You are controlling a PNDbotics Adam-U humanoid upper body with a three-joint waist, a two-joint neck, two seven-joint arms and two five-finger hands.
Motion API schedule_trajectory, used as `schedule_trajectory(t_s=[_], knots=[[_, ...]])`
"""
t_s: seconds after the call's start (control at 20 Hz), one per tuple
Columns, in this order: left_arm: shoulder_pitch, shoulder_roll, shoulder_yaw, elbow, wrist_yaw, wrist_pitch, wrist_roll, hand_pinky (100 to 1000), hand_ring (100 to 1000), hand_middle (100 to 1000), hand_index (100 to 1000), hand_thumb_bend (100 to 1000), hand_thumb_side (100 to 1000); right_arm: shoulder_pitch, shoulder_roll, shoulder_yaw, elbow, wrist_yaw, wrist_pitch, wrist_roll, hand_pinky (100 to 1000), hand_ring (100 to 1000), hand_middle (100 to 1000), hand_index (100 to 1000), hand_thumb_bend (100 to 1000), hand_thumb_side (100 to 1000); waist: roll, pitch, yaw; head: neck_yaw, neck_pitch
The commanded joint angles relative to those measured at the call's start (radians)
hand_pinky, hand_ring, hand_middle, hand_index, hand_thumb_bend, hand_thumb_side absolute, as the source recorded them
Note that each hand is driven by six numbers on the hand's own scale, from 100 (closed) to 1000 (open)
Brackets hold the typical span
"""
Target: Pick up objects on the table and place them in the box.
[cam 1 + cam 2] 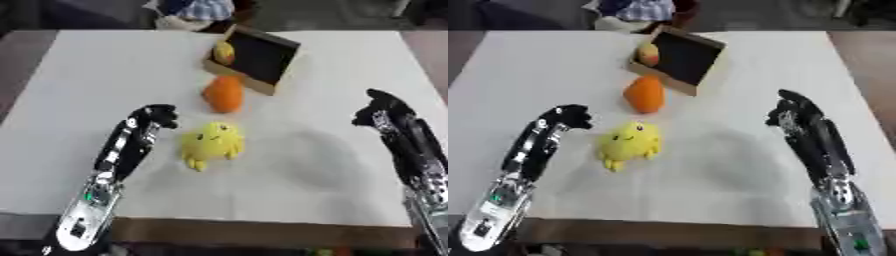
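Box (262,60) sits at far centre of the counter (105,75), flat and turned at an angle, its dark inside facing up. One yellowish object (224,51) already in it, against the left wall. Orange object (225,94) lies on the counter just in front of the box, looks to touch its near edge, can't confirm. Yellow plush toy (211,142) with a face lies nearer me, apart from the orange one, centre-left.

My left robot hand (154,118) is just left of the plush, fingers curled in, holding nothing, not touching the toy as far as I can tell. My right robot hand (794,113) hovers well off to the right, fingers bent and relaxed, empty, far from both objects.

Step, my read: between picks, lining up on the plush. Two objects still to go. Next move calls for opening my left fingers, shifting right over the plush, closing round its body, then carrying it forward past the orange object to the box. Risk: knocking the orange one on the way.

Surface: plain white counter, brown front edge. Beyond the far edge, dark floor and a blue-white item I can't make out.
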Motion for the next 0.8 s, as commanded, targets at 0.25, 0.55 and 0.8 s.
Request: schedule_trajectory(t_s=[0.25, 0.55, 0.8], knots=[[-0.008, 0.008, 0.001, -0.022, 0.003, -0.001, -0.002, 770, 637, 624, 770, 100, 820, -0.01, -0.007, -0.004, -0.015, 0.0, -0.001, -0.001, 723, 590, 550, 853, 100, 699, -0.003, -0.028, -0.002, 0.001, 0.005], [-0.009, 0.009, 0.001, -0.023, 0.001, -0.002, -0.002, 770, 639, 626, 770, 100, 816, -0.01, -0.007, -0.004, -0.015, 0.001, -0.001, -0.001, 723, 591, 551, 853, 100, 700, -0.003, -0.028, -0.001, 0.001, 0.005], [-0.021, 0.06, -0.002, -0.042, -0.034, 0.001, -0.016, 774, 649, 637, 777, 100, 788, -0.009, -0.008, -0.005, -0.014, 0.002, -0.001, 0.001, 724, 591, 551, 854, 100, 699, -0.001, -0.03, -0.006, 0.001, 0.005]])
